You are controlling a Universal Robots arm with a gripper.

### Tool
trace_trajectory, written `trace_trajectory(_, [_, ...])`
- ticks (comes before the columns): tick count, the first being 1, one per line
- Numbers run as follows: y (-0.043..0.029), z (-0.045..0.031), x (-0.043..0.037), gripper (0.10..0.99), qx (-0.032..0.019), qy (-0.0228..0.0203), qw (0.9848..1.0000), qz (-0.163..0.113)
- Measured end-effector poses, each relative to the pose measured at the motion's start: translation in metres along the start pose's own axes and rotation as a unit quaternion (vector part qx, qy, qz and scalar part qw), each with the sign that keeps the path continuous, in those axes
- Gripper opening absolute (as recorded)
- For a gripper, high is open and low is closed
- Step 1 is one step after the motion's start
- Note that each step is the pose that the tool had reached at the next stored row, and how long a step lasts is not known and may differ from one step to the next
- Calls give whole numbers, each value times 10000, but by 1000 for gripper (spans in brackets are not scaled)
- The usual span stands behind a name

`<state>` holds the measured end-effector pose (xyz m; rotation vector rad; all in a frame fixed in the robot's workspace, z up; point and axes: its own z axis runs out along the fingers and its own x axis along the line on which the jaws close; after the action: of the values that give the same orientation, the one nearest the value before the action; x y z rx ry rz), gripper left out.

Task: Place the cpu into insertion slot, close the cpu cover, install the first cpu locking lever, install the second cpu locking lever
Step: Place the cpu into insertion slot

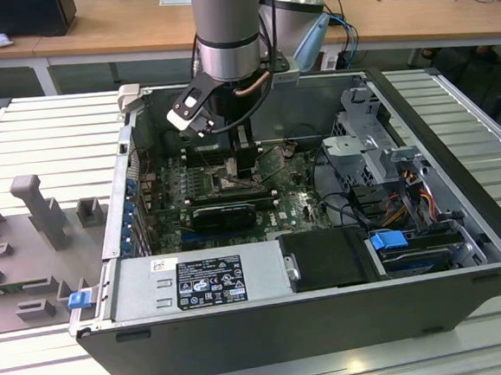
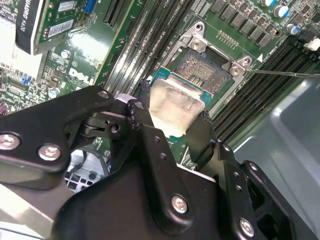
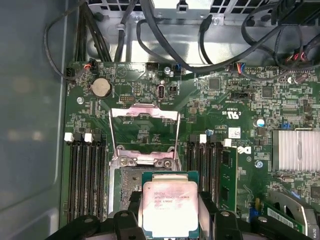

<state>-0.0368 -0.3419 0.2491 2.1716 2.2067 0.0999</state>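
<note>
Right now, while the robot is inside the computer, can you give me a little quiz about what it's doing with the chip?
1. True or false: the cpu lies flat and let go inside the insertion slot.
2. Pick one. The cpu cover is: A) shut over the slot, B) swung open, away from the slot, C) pinched in the fingers.
3. Fill the gap: the gripper is shut on the ____.

Key: 1 false, it is held partly over the slot; 2 B; 3 cpu.
</note>
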Motion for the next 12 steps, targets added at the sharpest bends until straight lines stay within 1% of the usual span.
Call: trace_trajectory(12, [-11, -1, 1, 529, 0, -2, 10000, 13])
